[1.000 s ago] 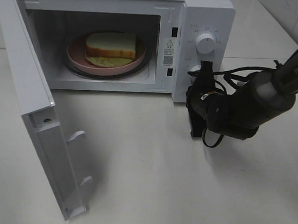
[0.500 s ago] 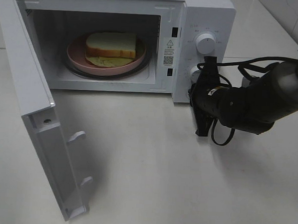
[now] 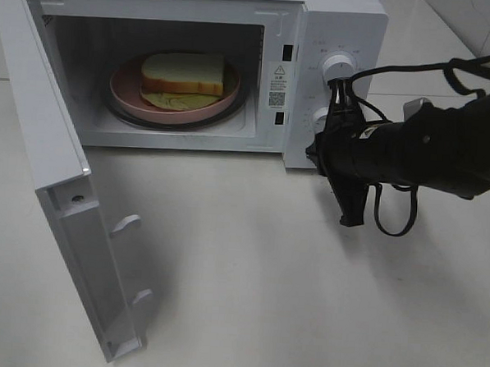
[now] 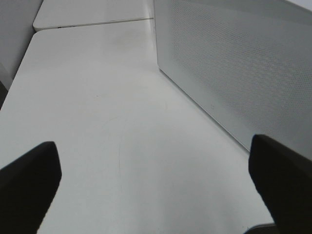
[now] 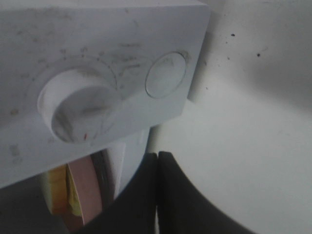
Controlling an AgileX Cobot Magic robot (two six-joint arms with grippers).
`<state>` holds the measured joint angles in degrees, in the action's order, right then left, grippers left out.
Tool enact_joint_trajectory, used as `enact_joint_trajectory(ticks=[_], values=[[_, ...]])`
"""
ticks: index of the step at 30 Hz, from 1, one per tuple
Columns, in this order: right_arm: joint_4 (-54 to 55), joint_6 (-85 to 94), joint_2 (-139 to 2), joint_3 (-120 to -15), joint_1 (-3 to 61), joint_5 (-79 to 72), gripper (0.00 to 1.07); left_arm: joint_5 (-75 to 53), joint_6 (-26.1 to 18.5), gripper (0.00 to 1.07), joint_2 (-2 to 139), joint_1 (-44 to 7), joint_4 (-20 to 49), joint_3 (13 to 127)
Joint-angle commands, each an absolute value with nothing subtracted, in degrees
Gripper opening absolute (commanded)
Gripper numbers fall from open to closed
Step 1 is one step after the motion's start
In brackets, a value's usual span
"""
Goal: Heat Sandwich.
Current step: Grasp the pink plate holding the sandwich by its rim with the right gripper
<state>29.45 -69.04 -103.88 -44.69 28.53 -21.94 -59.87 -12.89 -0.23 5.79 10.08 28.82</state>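
Microwave [image 3: 351,33] stands with its door [image 3: 57,165] wide, its pink plate [image 3: 122,91] carrying the sandwich [image 3: 183,72]. We judge loading done; next, the door needs pushing closed. Right gripper [image 5: 157,161], pinched together and empty, sits by the dials [image 3: 340,67]; left gripper [image 4: 152,144] gapes, holding nothing.

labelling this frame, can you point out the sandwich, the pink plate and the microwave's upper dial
sandwich [image 3: 183,70]: exterior high view, top of the bread slice
pink plate [image 3: 120,88]: exterior high view, bare left rim
upper dial [image 3: 337,64]: exterior high view, its front face
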Motion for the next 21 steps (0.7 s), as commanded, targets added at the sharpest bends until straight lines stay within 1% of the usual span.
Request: enact_joint_trajectory(ticks=[1, 4, 5, 7, 14, 18, 19, 20, 21], values=[[28.88, -61.48, -99.69, -44.63, 28.65, -13.24, 0.02, -59.3, -12.66, 1.01, -1.49, 6.07, 10.49, 28.76], [28.48, -53.46, -97.46, -44.69, 28.65, -8.82, 0.03, -59.3, -12.66, 1.01, -1.49, 6.07, 10.49, 28.76], [28.48, -53.46, -97.46, -44.69, 28.65, -8.82, 0.03, -59.3, -12.66, 1.01, -1.49, 6.07, 10.49, 28.76], [28.48, -45.89, -95.23, -44.69, 28.65, -3.32, 0.04, -59.3, -12.66, 1.01, -1.49, 6.07, 10.49, 28.76], [28.48, -35.35, -92.07, -44.75, 28.65, 5.39, 0.04, -59.3, -12.66, 1.01, -1.49, 6.07, 10.49, 28.76], [25.27, -26.7, -91.27, -47.27, 28.65, 16.39, 0.04, -59.3, -12.66, 1.01, -1.49, 6.07, 10.49, 28.76], [25.27, -26.7, -91.27, -47.27, 28.65, 16.39, 0.04, -59.3, -12.66, 1.01, -1.49, 6.07, 10.49, 28.76], [22.57, -23.09, -91.27, -49.27, 28.65, 23.32, 0.04, -59.3, -12.66, 1.01, -1.49, 6.07, 10.49, 28.76], [21.31, -21.72, -91.27, -50.36, 28.65, 26.47, 0.04, -59.3, -12.66, 1.01, -1.49, 6.07, 10.49, 28.76]])
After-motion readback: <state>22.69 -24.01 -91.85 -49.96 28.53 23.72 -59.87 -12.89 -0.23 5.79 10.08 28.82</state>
